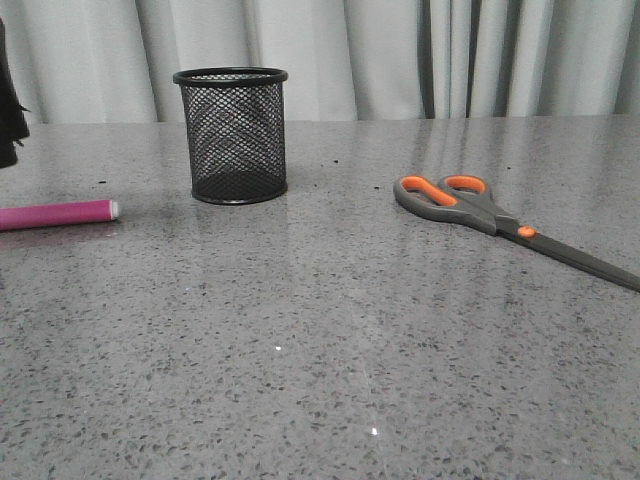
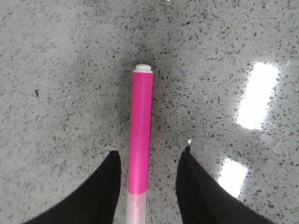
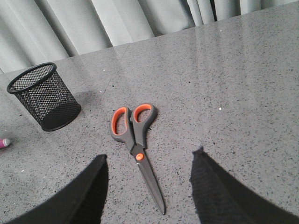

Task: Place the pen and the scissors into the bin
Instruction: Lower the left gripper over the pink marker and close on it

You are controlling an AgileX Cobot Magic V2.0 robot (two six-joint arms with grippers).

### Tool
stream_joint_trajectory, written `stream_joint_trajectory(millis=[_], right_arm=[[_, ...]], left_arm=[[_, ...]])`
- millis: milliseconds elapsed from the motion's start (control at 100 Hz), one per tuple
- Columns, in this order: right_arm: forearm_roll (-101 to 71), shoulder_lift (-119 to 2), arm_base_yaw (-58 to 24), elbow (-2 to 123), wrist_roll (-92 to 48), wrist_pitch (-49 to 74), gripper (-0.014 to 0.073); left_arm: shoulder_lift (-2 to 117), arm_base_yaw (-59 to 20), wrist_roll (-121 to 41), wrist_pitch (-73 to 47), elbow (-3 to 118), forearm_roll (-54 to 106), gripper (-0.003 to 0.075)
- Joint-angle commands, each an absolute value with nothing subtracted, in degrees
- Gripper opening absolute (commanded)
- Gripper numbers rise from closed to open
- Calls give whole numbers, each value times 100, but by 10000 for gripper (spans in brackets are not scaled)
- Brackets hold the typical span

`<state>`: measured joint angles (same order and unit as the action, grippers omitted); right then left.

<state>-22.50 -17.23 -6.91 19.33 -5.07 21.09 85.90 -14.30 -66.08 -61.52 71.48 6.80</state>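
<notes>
The magenta pen (image 1: 55, 214) lies flat on the grey speckled table at the far left, white tip toward the bin. In the left wrist view the pen (image 2: 141, 135) runs between the fingers of my open left gripper (image 2: 149, 154), which straddles it close above without touching. The black mesh bin (image 1: 232, 134) stands upright behind it; it also shows in the right wrist view (image 3: 44, 96). The scissors (image 1: 490, 215) lie flat at the right, handles toward the bin. My right gripper (image 3: 150, 157) is open short of the scissors, well off the table.
A grey curtain (image 1: 400, 55) hangs behind the table's far edge. A dark part of the left arm (image 1: 10, 110) shows at the left border of the front view. Bright light reflections (image 2: 257, 95) lie on the table near the pen.
</notes>
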Motion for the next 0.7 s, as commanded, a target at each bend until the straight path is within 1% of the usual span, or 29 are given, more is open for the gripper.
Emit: stream_joint_trajectory(millis=[0, 110, 470, 690], right_arm=[[-2234, -1810, -701, 2153, -580, 1629, 358], [-2234, -1810, -701, 2153, -580, 1629, 358], [-2229, -1810, -701, 2153, -580, 1640, 358], [-2229, -1810, -701, 2153, -580, 1712, 358]], left_arm=[[8574, -1473, -6901, -6163, 7390, 949, 254], [8823, -1473, -7291, -6293, 7459, 1006, 254], [9606, -1473, -7291, -6342, 8035, 1094, 254], [9932, -1473, -7291, -6367, 8141, 1094, 254]])
